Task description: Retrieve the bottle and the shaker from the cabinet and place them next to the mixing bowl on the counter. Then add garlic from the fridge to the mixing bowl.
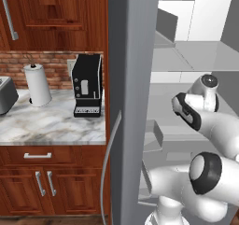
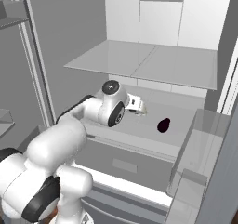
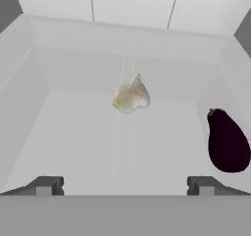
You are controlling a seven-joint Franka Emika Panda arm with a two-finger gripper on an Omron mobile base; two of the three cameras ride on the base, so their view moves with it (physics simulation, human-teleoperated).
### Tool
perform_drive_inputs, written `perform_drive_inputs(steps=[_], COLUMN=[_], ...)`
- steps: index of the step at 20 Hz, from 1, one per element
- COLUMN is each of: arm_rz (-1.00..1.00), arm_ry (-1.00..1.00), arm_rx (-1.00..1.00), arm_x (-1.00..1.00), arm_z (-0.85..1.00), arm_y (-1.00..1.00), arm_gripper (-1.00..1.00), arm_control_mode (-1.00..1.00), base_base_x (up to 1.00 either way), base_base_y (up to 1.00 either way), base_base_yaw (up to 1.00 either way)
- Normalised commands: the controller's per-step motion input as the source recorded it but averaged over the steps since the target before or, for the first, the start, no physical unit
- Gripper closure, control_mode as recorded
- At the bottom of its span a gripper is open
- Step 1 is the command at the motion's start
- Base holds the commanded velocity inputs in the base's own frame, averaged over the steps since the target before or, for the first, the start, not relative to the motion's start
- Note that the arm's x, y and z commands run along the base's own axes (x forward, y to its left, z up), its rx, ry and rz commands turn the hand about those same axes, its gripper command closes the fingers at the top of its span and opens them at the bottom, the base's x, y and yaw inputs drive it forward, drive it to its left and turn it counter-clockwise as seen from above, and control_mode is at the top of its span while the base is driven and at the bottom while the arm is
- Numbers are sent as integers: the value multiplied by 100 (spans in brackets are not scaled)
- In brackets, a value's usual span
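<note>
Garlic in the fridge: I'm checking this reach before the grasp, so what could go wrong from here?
1. The open gripper is lined up with the garlic but not yet around it; the small, irregular lump could be pushed toward the fridge back wall rather than caught.
2. A dark eggplant lies close to the garlic's right in the hand view; a finger drifting sideways might bump it.
3. The arm reaches under the shelf, so lifting steeply may strike it.

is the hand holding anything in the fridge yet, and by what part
Nothing is held. The hand is open, its fingertips wide apart and bare, with the garlic lying ahead of them on the fridge shelf, untouched.
</note>
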Motion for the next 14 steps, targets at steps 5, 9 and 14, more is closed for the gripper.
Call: perform_drive_inputs(steps=[5,9,14], arm_rz=[-5,-1,0], arm_ry=[7,0,0], arm_rx=[0,1,5], arm_x=[37,33,10], arm_z=[-13,-47,-45], arm_y=[0,-2,-12], arm_gripper=[-100,-100,-100], arm_control_mode=[-100,-100,-100], base_base_x=[0,0,0], base_base_y=[0,0,0], base_base_yaw=[0,0,0])
